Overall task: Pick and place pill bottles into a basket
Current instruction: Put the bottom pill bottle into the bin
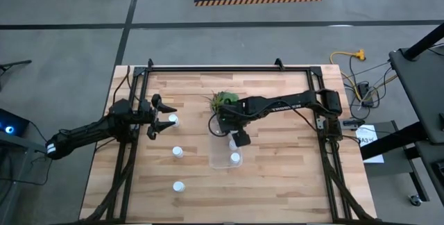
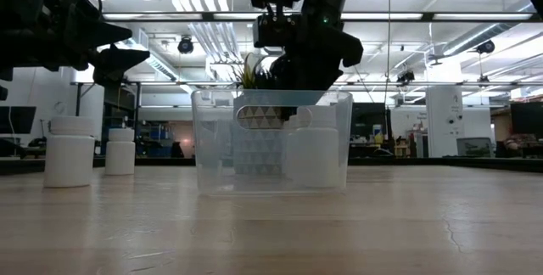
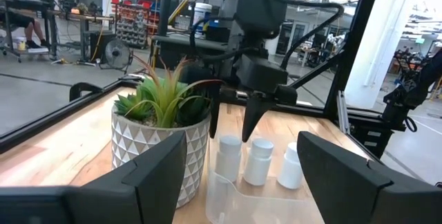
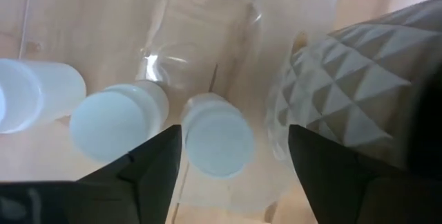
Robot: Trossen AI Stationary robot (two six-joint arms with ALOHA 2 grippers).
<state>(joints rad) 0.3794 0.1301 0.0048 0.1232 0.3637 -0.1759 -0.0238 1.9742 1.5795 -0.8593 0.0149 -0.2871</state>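
The clear basket [image 1: 223, 157] stands mid-table, right in front of a potted plant [image 1: 223, 101]. Three white pill bottles stand upright in it [image 3: 228, 156] [image 3: 259, 160] [image 3: 290, 165]. My right gripper [image 3: 231, 131] hangs over the basket's far end, pointing steeply down and open, with one fingertip on either side of the bottle nearest the pot [image 4: 217, 141] and clear of it. Three more bottles [image 1: 173, 120] [image 1: 177, 152] [image 1: 179, 186] stand on the table left of the basket. My left gripper [image 1: 169, 114] waits open and level above the table at the left, beside the farthest of these.
The plant's white patterned pot [image 4: 345, 92] stands close against the basket's far end, right beside my right gripper's fingers. A black frame [image 1: 229, 67] runs along the table's far edge and sides. Bare wood [image 1: 277, 190] lies right of and in front of the basket.
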